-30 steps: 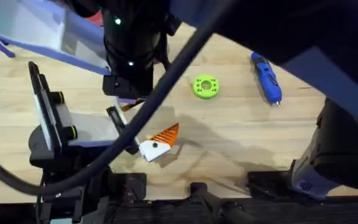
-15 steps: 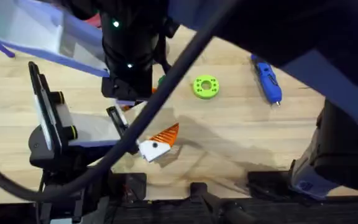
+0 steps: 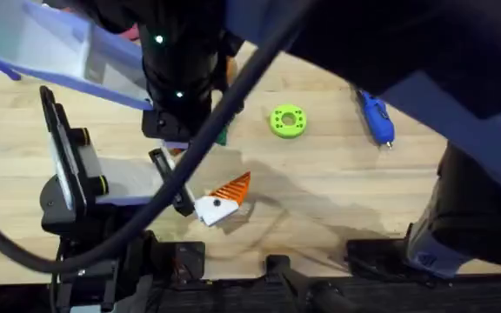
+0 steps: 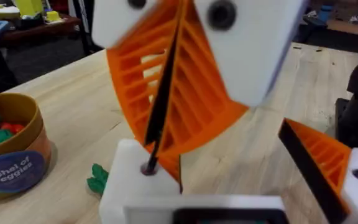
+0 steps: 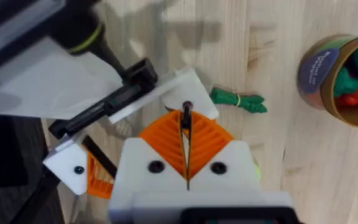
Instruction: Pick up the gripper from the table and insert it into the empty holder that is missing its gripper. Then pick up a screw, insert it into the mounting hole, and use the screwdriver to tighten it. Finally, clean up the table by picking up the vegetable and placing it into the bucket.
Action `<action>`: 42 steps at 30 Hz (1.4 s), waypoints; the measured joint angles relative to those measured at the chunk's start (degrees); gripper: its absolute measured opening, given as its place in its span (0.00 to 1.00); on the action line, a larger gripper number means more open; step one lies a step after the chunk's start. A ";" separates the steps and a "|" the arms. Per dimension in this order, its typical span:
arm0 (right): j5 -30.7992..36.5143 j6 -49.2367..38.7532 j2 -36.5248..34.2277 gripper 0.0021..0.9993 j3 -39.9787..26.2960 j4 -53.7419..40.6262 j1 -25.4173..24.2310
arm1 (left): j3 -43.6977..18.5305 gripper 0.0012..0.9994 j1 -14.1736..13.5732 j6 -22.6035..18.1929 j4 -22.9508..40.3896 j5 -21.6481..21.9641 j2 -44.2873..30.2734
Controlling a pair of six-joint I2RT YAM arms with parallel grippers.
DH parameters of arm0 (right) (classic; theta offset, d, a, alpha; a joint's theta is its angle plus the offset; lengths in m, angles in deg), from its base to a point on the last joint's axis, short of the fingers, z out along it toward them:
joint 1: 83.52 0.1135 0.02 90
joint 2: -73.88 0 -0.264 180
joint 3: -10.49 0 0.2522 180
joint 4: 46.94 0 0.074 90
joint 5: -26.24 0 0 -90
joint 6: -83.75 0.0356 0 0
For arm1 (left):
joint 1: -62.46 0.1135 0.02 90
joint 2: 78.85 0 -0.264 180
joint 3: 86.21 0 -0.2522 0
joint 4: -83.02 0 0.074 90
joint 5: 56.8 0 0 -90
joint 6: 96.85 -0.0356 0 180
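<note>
The right gripper point(image 5: 186, 134) is pressed closed over the holder point(image 5: 188, 90); the vegetable point(image 5: 238, 101) lies beside it, near the bucket point(image 5: 344, 74). The left gripper is open and empty.

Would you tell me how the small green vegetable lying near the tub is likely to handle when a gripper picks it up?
The vegetable is slim with a tie around its middle, so it probably weighs little and may flex at the ends. It lies flat on the table, so it seems unlikely to roll. Its thinness could let it slip from a loose pinch.

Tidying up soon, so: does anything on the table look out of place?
Yes. The vegetable lies loose on the table beside the bucket, not in it with the other toy veggies.
</note>
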 joint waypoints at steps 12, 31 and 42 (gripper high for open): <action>0.00 0.02 -0.30 0.00 0.00 0.00 0.00 | 0.00 0.99 0.00 0.00 0.00 -0.01 0.02; 0.01 0.02 -2.04 0.00 -0.02 0.27 0.00 | 0.00 0.99 0.00 0.05 0.02 -0.07 0.01; 0.02 0.02 -2.14 0.00 -0.02 0.50 0.00 | 0.00 0.99 0.00 0.04 0.04 -0.15 0.02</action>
